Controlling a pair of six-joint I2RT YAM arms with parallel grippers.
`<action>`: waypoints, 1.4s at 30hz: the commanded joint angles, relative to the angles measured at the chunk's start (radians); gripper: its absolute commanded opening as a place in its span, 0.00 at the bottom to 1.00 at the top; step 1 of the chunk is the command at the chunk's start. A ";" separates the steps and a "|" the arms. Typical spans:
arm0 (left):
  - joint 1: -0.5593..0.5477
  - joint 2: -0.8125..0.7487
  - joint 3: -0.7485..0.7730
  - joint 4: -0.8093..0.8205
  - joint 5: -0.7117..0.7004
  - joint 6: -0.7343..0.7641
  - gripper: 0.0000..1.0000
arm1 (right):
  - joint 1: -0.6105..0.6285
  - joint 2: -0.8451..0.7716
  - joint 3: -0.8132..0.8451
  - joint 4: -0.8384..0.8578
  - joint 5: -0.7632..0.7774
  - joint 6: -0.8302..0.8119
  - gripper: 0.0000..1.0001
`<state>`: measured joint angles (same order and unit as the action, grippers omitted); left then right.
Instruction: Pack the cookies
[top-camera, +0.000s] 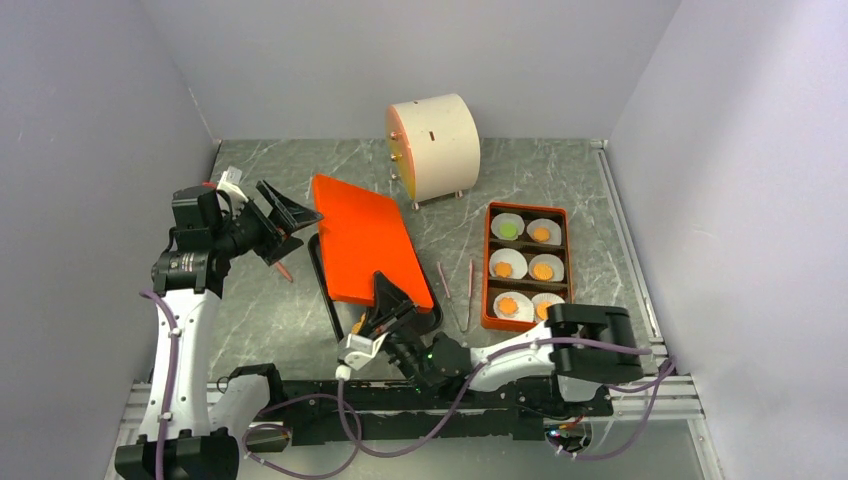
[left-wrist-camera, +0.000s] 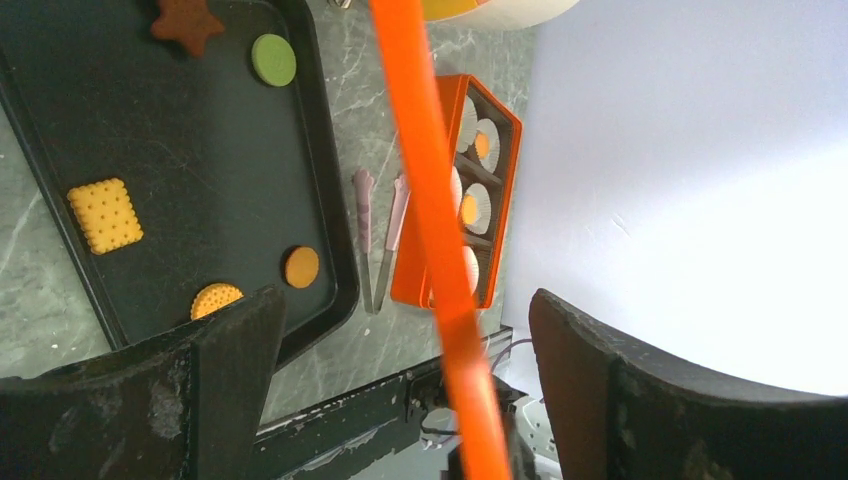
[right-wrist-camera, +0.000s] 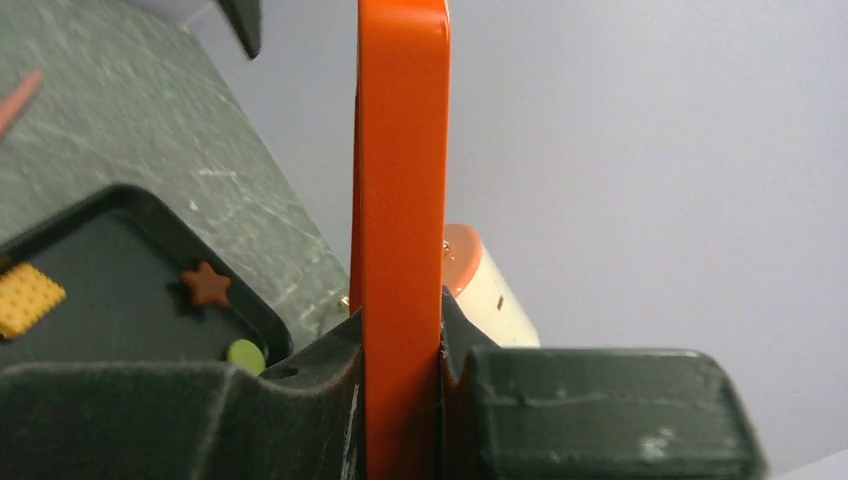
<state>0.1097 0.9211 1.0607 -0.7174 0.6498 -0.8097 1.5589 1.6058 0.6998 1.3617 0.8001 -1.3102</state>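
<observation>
Several loose cookies (left-wrist-camera: 105, 214) sit on the black metal baking tray (left-wrist-camera: 150, 130); others fill the orange compartment box (top-camera: 487, 270). My right gripper (right-wrist-camera: 400, 350) pinches the flat orange plastic lid (top-camera: 365, 235) by one edge, while my left gripper (top-camera: 285, 215) gapes empty. That thin edge-grip could let the lid swing and sweep cookies off.

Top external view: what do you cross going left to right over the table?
left gripper → orange lid → tweezers → orange box. Cream drum and right gripper left out, as they overlap the lid.
</observation>
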 joint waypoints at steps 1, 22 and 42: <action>-0.003 0.001 0.038 0.042 0.020 0.003 0.95 | 0.024 0.063 0.044 0.343 -0.006 -0.250 0.00; -0.081 0.068 -0.046 0.143 0.066 0.045 0.62 | 0.045 0.183 0.109 0.453 -0.044 -0.419 0.00; -0.091 0.064 -0.133 0.412 0.116 -0.165 0.05 | 0.049 0.181 0.093 0.421 0.044 -0.402 0.27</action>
<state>0.0223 0.9993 0.9363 -0.4511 0.7685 -0.9203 1.5997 1.8137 0.7742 1.4895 0.8139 -1.7111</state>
